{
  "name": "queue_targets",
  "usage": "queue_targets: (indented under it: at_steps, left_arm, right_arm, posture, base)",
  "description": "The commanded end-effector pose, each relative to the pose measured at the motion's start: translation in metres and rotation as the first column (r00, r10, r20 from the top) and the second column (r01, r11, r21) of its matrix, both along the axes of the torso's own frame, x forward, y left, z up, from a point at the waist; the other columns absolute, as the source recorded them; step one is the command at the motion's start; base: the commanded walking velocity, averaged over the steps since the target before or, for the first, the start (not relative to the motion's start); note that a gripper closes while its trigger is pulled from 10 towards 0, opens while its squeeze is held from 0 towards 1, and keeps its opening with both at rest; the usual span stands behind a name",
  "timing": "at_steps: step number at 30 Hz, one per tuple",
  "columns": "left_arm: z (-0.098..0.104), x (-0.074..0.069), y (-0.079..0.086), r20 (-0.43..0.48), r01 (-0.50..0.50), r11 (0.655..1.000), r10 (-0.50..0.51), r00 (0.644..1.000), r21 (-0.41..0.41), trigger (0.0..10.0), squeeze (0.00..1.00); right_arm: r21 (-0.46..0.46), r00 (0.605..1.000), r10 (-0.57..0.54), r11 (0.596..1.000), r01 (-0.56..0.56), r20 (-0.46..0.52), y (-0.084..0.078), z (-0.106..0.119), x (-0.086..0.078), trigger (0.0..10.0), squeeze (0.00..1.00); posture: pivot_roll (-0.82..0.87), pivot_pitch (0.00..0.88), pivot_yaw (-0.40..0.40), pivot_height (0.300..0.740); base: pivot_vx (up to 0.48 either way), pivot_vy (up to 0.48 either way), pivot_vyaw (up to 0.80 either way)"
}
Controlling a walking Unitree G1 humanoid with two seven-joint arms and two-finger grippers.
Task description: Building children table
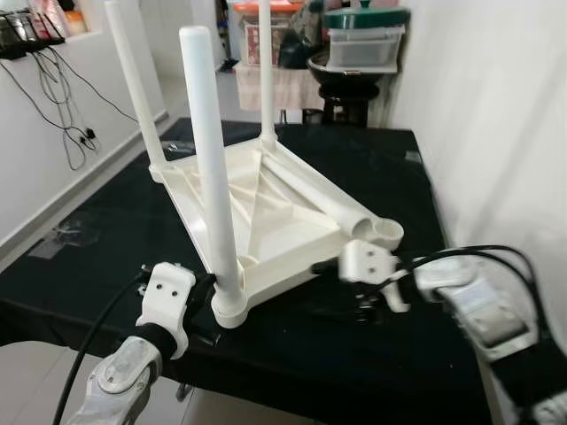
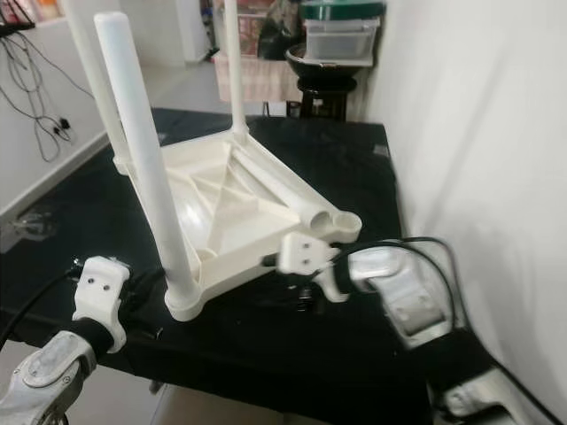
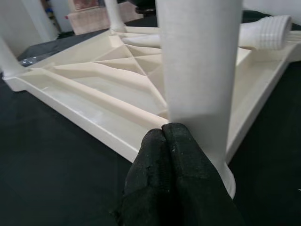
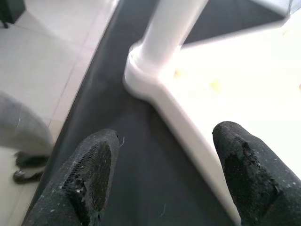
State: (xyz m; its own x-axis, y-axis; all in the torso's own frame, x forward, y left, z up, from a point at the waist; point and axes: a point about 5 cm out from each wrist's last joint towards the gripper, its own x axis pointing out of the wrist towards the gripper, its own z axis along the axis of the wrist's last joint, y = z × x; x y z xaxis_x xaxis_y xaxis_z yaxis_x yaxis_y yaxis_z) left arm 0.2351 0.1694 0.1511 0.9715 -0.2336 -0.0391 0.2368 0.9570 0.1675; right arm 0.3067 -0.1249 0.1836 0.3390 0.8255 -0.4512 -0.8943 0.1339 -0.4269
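A white children's table top (image 1: pixel 266 212) lies upside down on the black table (image 1: pixel 372 354). Three white legs stand upright in its corners: the near one (image 1: pixel 208 159), one at far left (image 1: pixel 133 80) and one at the back (image 1: pixel 266 71). A fourth leg (image 1: pixel 323 199) lies loose across the underside, its threaded end (image 3: pixel 265 33) close to the empty corner socket (image 1: pixel 387 232). My left gripper (image 3: pixel 163 134) is shut with nothing in it, right beside the near leg's base (image 3: pixel 202 117). My right gripper (image 4: pixel 164 134) is open, in front of the top's front rim (image 4: pixel 188 127).
A white wall (image 1: pixel 496 133) runs close along the right side. Behind the table stands a dark stool with stacked containers (image 1: pixel 359 44). Cables (image 1: pixel 53 97) hang on the left wall. The black table's front edge is just below my wrists, with tiled floor (image 4: pixel 42 56) beyond.
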Motion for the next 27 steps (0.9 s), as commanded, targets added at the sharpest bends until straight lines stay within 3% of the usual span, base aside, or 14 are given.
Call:
queue_targets:
  at_steps: [1, 6, 16, 23, 27]
  left_arm:
    - [0.000, 0.004, 0.007, 0.005, -0.041, 0.999, 0.041, 0.999, 0.010, 10.0, 0.00]
    - [0.004, 0.011, 0.010, 0.005, -0.053, 0.999, 0.053, 0.999, 0.001, 10.0, 0.00]
    - [0.012, 0.031, 0.011, 0.031, -0.069, 0.997, 0.068, 0.997, 0.034, 10.0, 0.00]
    - [0.012, 0.034, 0.024, 0.031, -0.142, 0.989, 0.141, 0.990, 0.033, 10.0, 0.00]
    - [0.012, 0.033, 0.022, 0.034, -0.119, 0.993, 0.120, 0.992, -0.014, 10.0, 0.00]
  right_arm:
    - [-0.015, 0.998, -0.047, 0.999, 0.048, 0.052, 0.010, -0.005, 0.010, 10.0, 0.00]
    - [0.016, 0.993, -0.092, 0.996, 0.091, 0.074, 0.015, -0.007, 0.017, 10.0, 0.00]
    - [0.007, 0.996, -0.067, 0.998, 0.067, 0.063, 0.020, -0.018, 0.010, 10.0, 0.00]
    - [0.014, 0.996, -0.064, 0.998, 0.063, 0.068, 0.021, -0.019, 0.011, 10.0, 0.00]
    - [0.022, 0.996, -0.064, 0.998, 0.062, 0.066, 0.023, -0.020, 0.010, 10.0, 0.00]
  posture:
    - [0.00, 0.000, -0.040, 0.740]
    - [0.00, 0.000, -0.041, 0.740]
    - [-0.02, 0.000, -0.025, 0.740]
    - [-0.02, 0.000, -0.025, 0.740]
    - [-0.01, 0.000, -0.027, 0.740]
  base:
    - [0.000, 0.000, 0.00]
    - [0.000, 0.118, 0.00]
    - [0.000, 0.480, 0.00]
    - [0.000, 0.480, 0.00]
    - [0.000, 0.240, 0.00]
